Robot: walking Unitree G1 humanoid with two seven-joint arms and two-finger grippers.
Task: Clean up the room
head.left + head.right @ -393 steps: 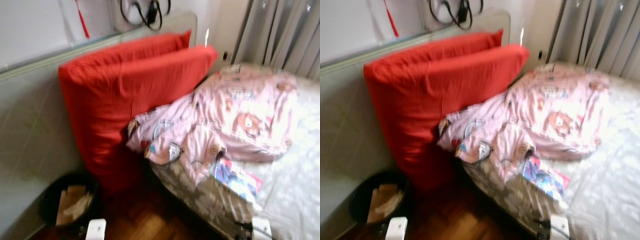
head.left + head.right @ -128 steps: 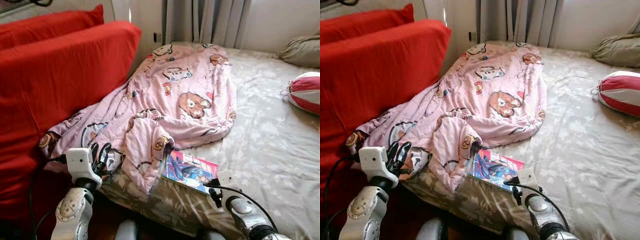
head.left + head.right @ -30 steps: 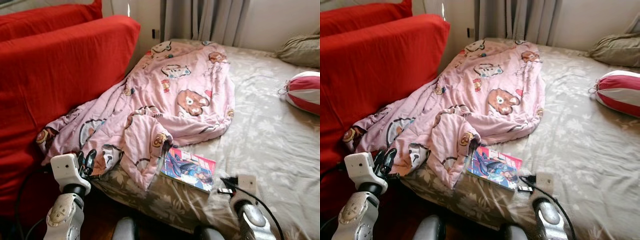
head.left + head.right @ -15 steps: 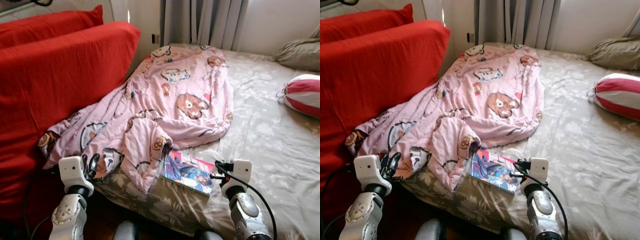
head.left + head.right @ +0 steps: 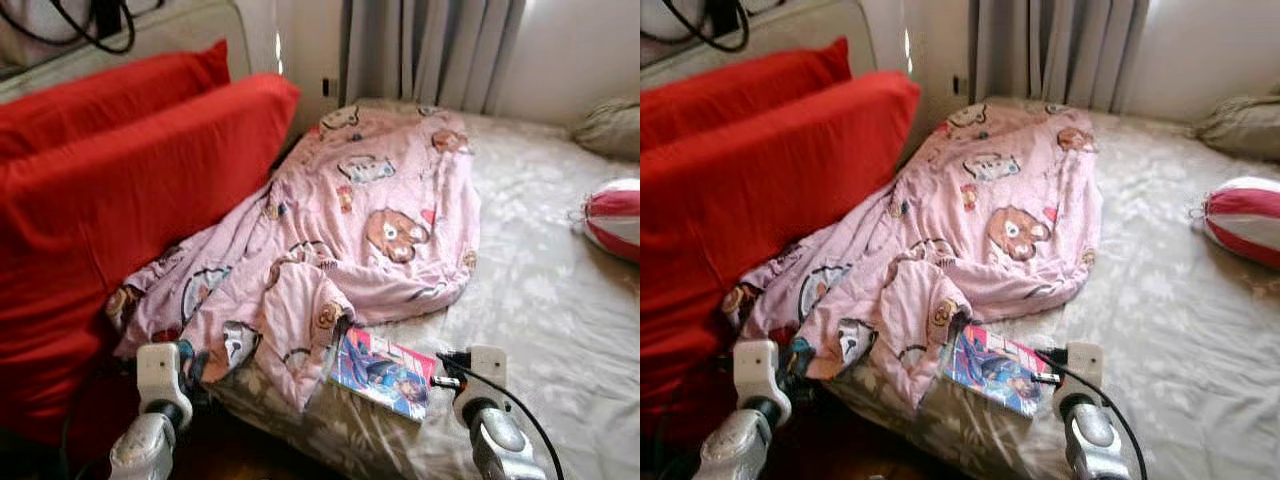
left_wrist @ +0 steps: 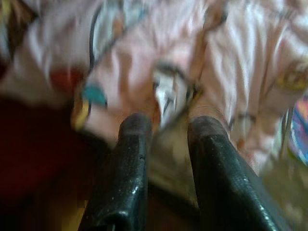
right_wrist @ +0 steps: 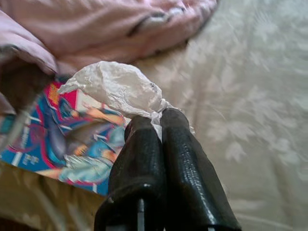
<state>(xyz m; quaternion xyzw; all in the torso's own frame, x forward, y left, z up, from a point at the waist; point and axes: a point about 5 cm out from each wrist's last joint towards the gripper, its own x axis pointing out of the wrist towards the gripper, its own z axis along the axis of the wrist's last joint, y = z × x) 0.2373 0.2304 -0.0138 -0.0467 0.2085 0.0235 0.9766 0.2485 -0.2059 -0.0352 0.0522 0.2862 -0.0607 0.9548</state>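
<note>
A crumpled white wad of paper [image 7: 115, 86] sits between the tips of my right gripper [image 7: 156, 126], which is shut on it just above the bed sheet. A colourful comic book [image 5: 383, 372] lies beside that gripper [image 5: 445, 372], near the bed's front edge and partly under a pink cartoon blanket [image 5: 370, 220]. My left gripper [image 5: 192, 362] is low at the blanket's hanging corner. In the left wrist view its fingers [image 6: 134, 144] stand open, close to the pink fabric [image 6: 144, 72] with nothing between them.
Two big red cushions [image 5: 130, 190] lean against the wall on the left of the bed. A red-and-white striped cushion [image 5: 615, 215] and an olive pillow [image 5: 610, 125] lie at the right. Grey curtains [image 5: 430, 50] hang behind. The floral sheet [image 5: 560, 320] is bare on the right.
The camera has shifted, so the whole scene sits a little lower. Over the last second my right gripper stayed at about the same height beside the comic. The left gripper rose.
</note>
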